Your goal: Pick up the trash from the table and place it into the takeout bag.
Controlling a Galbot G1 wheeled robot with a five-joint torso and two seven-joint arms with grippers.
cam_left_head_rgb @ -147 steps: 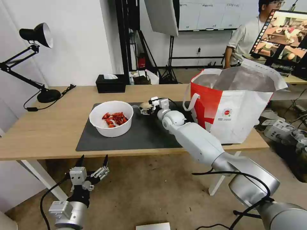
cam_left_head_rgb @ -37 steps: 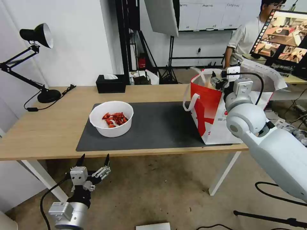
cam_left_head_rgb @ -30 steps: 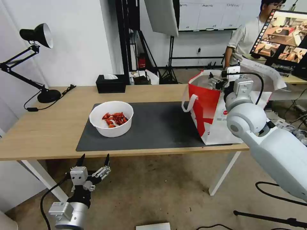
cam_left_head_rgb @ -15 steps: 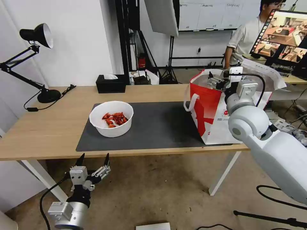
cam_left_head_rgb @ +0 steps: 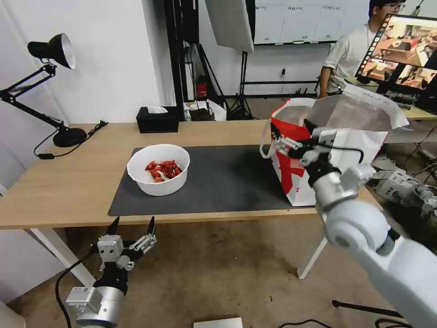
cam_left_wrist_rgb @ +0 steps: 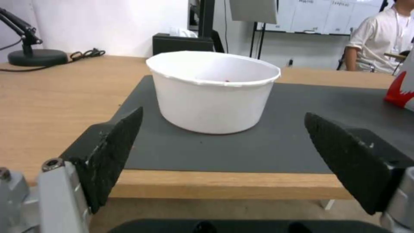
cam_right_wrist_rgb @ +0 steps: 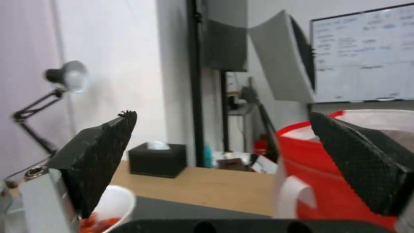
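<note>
Spanning the scene, the table [cam_left_head_rgb: 68, 182] is carrying the dark mat [cam_left_head_rgb: 218, 187], with the takeout bag [cam_left_head_rgb: 337, 159] standing open at its right end and the white bowl [cam_left_head_rgb: 158, 169] of red scraps sitting on the mat's left part. The right gripper [cam_left_head_rgb: 291, 136] is hovering beside the bag's near rim, fingers spread and holding nothing, while the left gripper [cam_left_head_rgb: 132, 225] is hovering in front of the table's front edge, fingers spread, facing the bowl

Looks like a lab or studio workspace. Marked by a whiteboard [cam_left_head_rgb: 296, 20] at twelve o'clock, a softbox panel [cam_left_head_rgb: 230, 23], light stands, a monitor [cam_left_head_rgb: 400, 50] at two o'clock.
</note>
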